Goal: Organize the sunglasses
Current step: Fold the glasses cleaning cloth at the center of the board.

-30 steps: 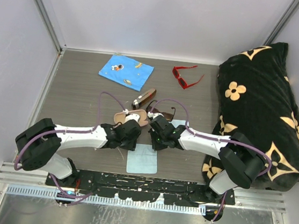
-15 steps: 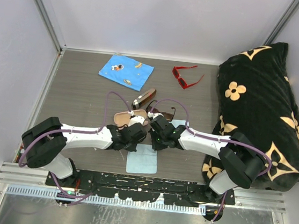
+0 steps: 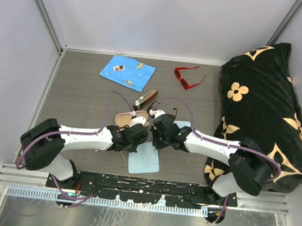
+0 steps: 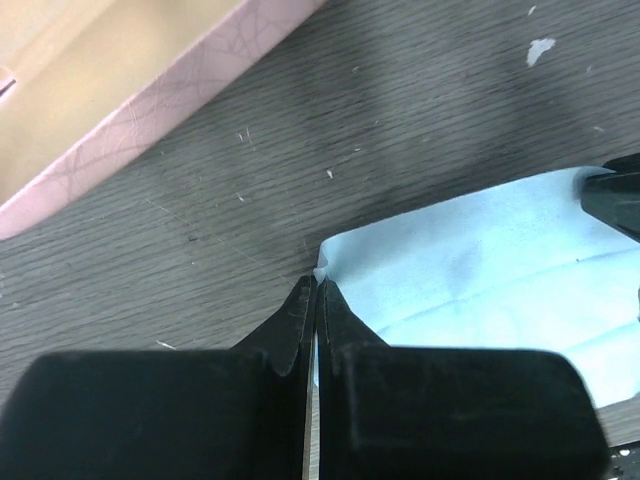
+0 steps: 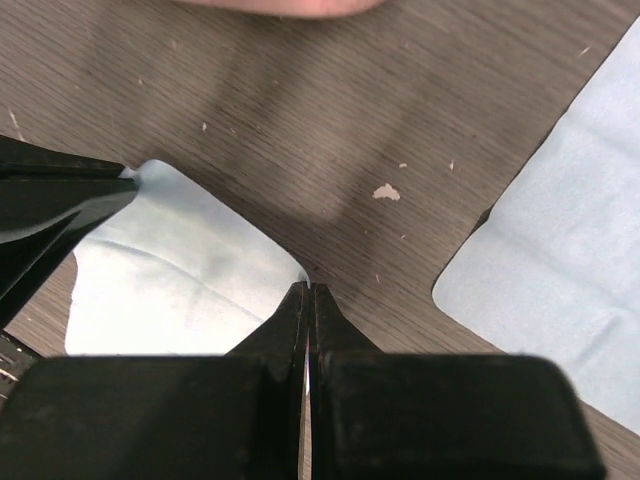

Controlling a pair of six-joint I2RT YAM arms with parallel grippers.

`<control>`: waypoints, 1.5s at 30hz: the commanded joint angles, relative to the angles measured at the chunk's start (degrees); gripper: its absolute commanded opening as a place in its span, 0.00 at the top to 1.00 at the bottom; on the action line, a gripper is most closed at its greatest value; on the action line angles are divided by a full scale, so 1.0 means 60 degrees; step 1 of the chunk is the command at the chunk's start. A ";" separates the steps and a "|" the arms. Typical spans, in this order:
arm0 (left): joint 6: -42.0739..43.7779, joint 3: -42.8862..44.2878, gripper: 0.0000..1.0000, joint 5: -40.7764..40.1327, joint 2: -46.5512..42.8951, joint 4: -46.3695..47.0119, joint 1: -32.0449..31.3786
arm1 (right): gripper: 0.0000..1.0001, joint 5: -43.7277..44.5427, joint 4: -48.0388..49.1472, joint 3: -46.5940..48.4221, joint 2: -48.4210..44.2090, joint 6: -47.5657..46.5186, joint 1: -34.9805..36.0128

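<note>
both pinch blue cloth (image 3: 144, 160) corners, left gripper (image 4: 316, 284) and right gripper (image 5: 308, 289); red sunglasses (image 3: 188, 77) lie well beyond.

My right gripper (image 5: 308, 290) has its two black fingers pressed flat together, their tips pinching one rounded corner of a thin pale blue cloth (image 5: 180, 270) that lies on the grey-brown wood-grain table (image 5: 300, 110). To the left, the black tips of the left gripper (image 5: 122, 182) meet on the next corner of the same cloth. Off to the right lies a second light blue cloth (image 5: 560, 230), apart from the first with bare table and a small white fleck (image 5: 385, 192) between them, and a blurred pink edge (image 5: 290, 4) shows at the far side.
</note>
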 commanded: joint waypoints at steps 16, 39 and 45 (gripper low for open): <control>0.1230 0.0540 1.00 0.0229 -0.0703 0.0523 0.0480 | 0.99 0.0467 0.1201 -0.0013 -0.0811 -0.1174 -0.0096; 0.3253 -0.0538 1.00 0.0669 -0.1649 0.2199 0.0618 | 0.99 0.0665 0.2055 -0.1043 -0.1877 -0.1828 -0.0091; 0.3663 -0.0359 1.00 0.0797 -0.1583 0.2356 0.0751 | 0.99 0.0829 0.2085 -0.1030 -0.1873 -0.1992 -0.0081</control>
